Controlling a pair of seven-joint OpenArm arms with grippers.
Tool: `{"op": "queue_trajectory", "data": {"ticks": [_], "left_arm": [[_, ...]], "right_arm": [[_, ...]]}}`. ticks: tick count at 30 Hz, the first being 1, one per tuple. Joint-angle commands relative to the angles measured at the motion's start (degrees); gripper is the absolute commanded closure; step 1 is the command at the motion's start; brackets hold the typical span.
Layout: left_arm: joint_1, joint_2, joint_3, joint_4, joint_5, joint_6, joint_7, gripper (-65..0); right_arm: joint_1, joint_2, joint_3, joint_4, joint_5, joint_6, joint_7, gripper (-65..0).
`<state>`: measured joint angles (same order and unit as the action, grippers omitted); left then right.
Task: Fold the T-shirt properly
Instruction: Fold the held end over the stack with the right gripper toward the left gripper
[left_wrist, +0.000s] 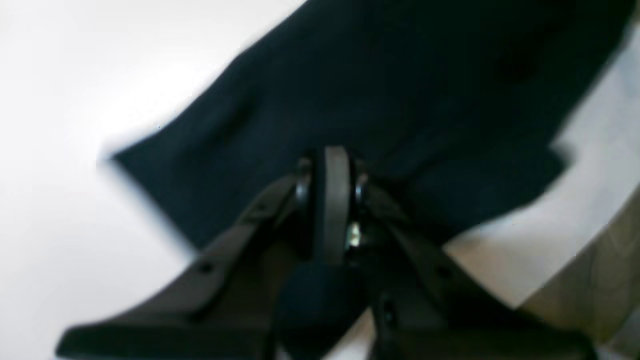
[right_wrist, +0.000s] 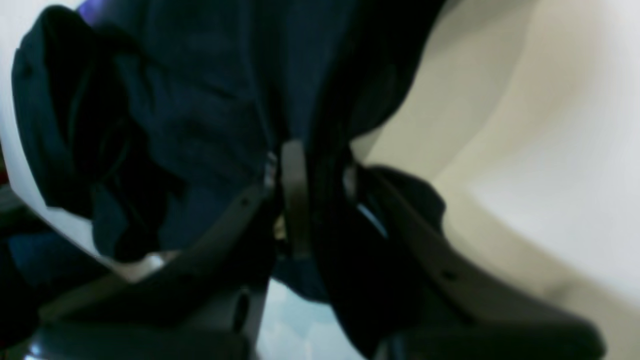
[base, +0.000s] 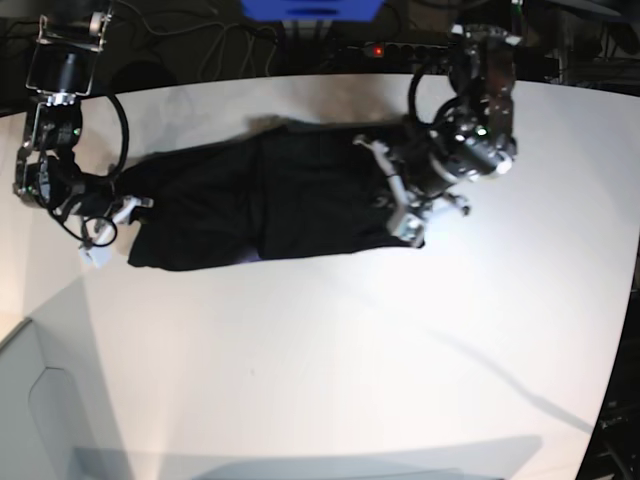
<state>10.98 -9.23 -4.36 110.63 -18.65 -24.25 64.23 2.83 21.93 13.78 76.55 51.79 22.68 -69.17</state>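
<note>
You see white worktop (base: 330, 350), curved far edge, bright even light, soft shadows toward near edge. Beyond far edge: dark space, tangled black cables (base: 215, 40), blue box (base: 310, 8), power strip with red light (base: 385, 48). Near-left corner: grey floor (base: 45, 420).

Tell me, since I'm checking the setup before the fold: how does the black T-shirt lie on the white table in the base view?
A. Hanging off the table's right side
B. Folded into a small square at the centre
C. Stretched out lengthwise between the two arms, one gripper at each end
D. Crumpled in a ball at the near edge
C: the T-shirt lies spread between the right gripper and the left gripper, one at each end.
</note>
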Motion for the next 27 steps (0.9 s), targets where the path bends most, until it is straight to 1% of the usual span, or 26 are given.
{"op": "queue_trajectory", "data": {"ticks": [1,3,5,8,10,13,16,20,25,27], "left_arm": [[0.4,0.05,-3.16,0.98,-0.55,-0.15,-0.97,-3.0],[2.34,0.49,-8.96,0.62,-0.55,-0.15,-2.56,-3.0],[4.18,1.37,-13.97,0.1,-0.55,-0.15,-6.16,-3.0],[4.97,1.72,-17.66,-3.86,-0.55,-0.15,-8.89,-3.0],[4.71,1.72,-18.1,-8.17,-0.55,-0.15,-9.85,-3.0],[4.18,1.81,-17.93,-14.5,-0.55,-0.06,-13.9,-3.0],[3.04,1.89,-17.93,-18.63,-0.55,-0.06,-15.3,-3.0],[3.04,2.69,-17.93,-19.6,-0.55,-0.06,-15.57,-3.0],[2.07,2.69,-17.84,-19.77,-0.55,-0.06,-15.39,-3.0],[2.07,2.69,-17.84,-19.77,-0.55,-0.06,-15.39,-3.0]], "right_arm": [[0.99,1.06,0.42,1.03,1.18,1.02,0.55,-6.2],[0.99,1.06,0.42,1.03,1.18,1.02,0.55,-6.2],[0.99,1.06,0.42,1.12,1.18,1.02,0.55,-6.2],[0.99,1.06,0.42,2.0,1.18,1.02,0.55,-6.2],[0.73,1.06,0.42,4.28,1.18,1.02,0.55,-6.2],[0.03,1.06,0.33,8.06,1.18,0.84,0.38,-6.2],[-0.68,1.06,0.33,10.61,1.18,0.4,0.38,-6.2],[-2.26,1.06,0.24,14.83,1.18,-4.26,0.46,-6.2],[-5.25,0.7,0.07,23.89,1.18,-4.7,0.11,-6.2],[-6.65,-0.09,0.07,27.67,1.18,-4.79,0.11,-6.2]]}}
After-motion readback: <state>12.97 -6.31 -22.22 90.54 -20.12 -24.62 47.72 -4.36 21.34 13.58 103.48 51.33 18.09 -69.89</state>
